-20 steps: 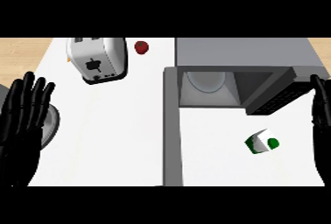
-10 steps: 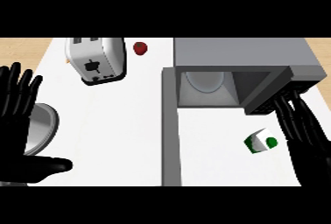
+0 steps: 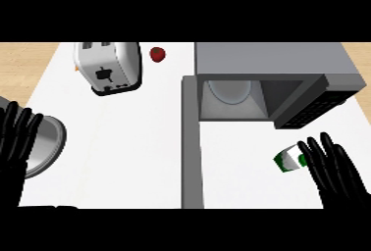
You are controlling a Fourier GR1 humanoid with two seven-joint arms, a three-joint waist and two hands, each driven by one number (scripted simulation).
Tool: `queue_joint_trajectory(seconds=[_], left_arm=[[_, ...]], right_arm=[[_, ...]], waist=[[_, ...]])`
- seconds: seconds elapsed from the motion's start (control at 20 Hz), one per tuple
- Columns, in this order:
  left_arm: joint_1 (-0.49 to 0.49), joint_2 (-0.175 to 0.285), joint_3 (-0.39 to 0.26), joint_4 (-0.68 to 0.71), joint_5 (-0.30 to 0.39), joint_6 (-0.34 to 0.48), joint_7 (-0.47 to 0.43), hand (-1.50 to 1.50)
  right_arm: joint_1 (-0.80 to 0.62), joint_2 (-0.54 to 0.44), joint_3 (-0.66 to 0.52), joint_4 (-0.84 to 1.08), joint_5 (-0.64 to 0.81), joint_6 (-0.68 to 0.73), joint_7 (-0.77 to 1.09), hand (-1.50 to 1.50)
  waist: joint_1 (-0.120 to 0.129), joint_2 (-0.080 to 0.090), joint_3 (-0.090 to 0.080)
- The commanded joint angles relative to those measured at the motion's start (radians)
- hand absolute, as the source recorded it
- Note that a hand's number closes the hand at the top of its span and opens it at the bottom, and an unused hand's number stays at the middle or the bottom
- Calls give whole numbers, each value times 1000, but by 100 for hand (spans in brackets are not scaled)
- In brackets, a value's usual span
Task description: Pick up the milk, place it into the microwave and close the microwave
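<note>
At the counter's near right edge, the robot's right hand [image 3: 334, 169] stands open, fingers straight, just beside the milk [image 3: 288, 161]. The small green-and-white carton lies tilted on the white counter [image 3: 130, 147]; whether the fingers touch it cannot be told. At the near left edge the left hand [image 3: 16, 142] rests open, fingers up, over a round metal dish [image 3: 47, 147]. Farther back the microwave [image 3: 268, 59] gapes, its door [image 3: 190, 147] swung out toward the near edge, a pale turntable [image 3: 230, 92] showing inside. Beyond, to the left, sit a toaster [image 3: 109, 66] and a red fruit [image 3: 157, 54]. The pick-up looks to be the step in hand, with nothing grasped yet. The next move likely calls for fingers and thumb to curl round the carton before it is lifted into the open cavity.
</note>
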Motion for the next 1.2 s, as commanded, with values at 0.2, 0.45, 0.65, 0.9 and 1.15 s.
queue_joint_trajectory(seconds=[0.2,0.45,0.65,0.9,1.15], left_arm=[[94,-56,-22,-34,-36,-19,-57,-150],[188,-53,3,-123,4,-63,-43,-150],[217,-48,40,-89,18,-122,-102,-150],[230,-81,11,-71,-29,-135,-127,-150],[306,-106,16,-133,-13,-169,-133,-150]], right_arm=[[134,31,0,0,160,-59,-134,-150],[-3,46,-88,115,206,-140,-138,-150],[-97,60,-116,227,244,-177,-182,-150],[-99,34,-196,307,193,-158,-232,-150],[-164,54,-209,510,250,-197,-351,-150]], waist=[[-6,-1,0],[5,0,0],[7,1,0],[2,1,0],[8,1,0]])
